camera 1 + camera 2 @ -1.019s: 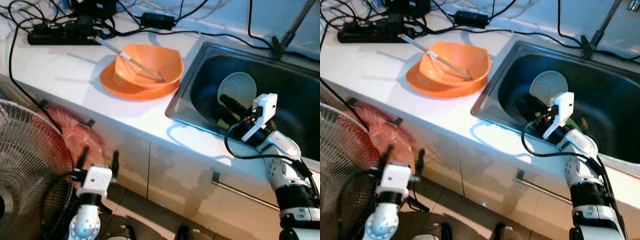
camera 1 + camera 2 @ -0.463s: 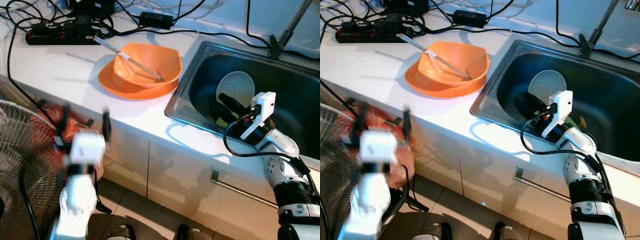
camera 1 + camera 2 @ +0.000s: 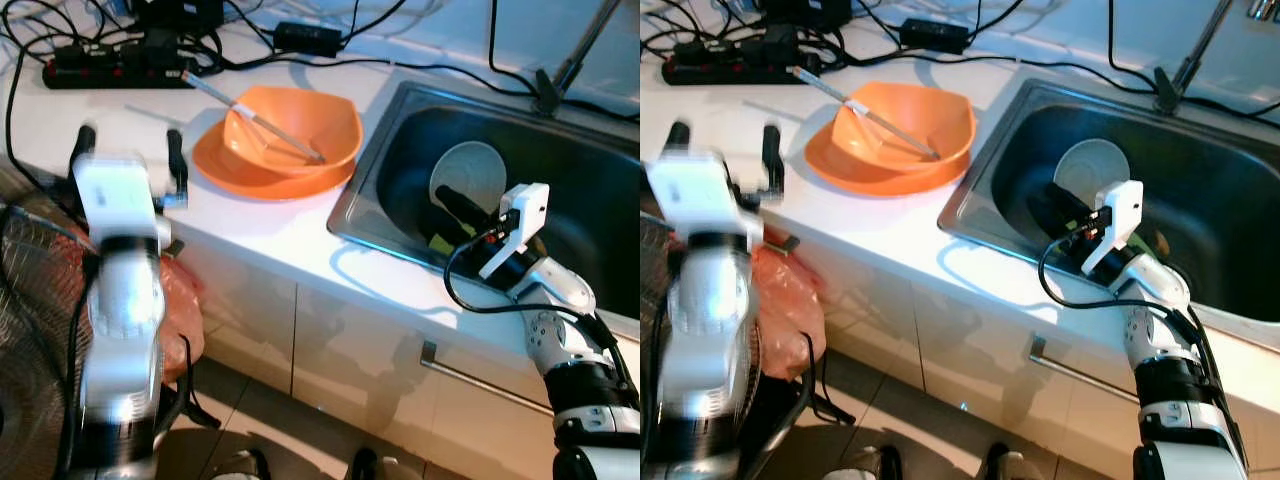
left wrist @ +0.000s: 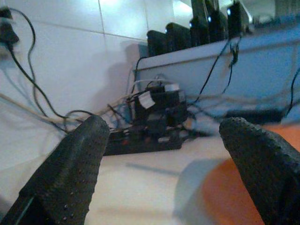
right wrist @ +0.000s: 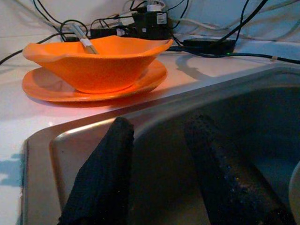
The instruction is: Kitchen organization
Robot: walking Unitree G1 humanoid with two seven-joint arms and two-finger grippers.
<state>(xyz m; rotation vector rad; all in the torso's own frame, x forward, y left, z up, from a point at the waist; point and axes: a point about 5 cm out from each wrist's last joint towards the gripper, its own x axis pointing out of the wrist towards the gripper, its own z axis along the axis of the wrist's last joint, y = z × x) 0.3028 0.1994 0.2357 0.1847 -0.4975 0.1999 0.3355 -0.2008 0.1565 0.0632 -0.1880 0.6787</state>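
1. Here, the steel sink [image 3: 395, 130] is set into a white counter [image 3: 260, 225], and its near rim runs along the counter's front edge.
2. Just beside the sink's left rim stands an orange bowl [image 3: 295, 125] on an orange plate [image 3: 225, 170], with chopsticks [image 3: 250, 105] lying across the bowl and jutting out away from the sink.
3. Inside the sink a white bowl [image 3: 472, 172] lies tilted on its side, in the basin's left part.
4. The right gripper [image 3: 447, 210] reaches over the sink's near rim into the basin, just beside the white bowl; its black fingers [image 5: 101, 173] are held slightly apart with nothing between them.
5. The left gripper [image 3: 128, 160] is raised at the counter's front edge, well apart from the sink, near the plate's far side from the sink; its fingers [image 4: 70, 166] are spread wide and hold nothing.
6. Bare counter lies between the left gripper and the plate, and in a strip between the plate and the sink's near corner.
7. A black power strip [image 3: 120, 70] with tangled cables [image 3: 400, 60] lines the counter's back edge, beyond the orange bowl from the sink's near rim.
8. Below the counter, well left of the sink, are a pink bag [image 3: 180, 300] and a fan grille [image 3: 30, 340].
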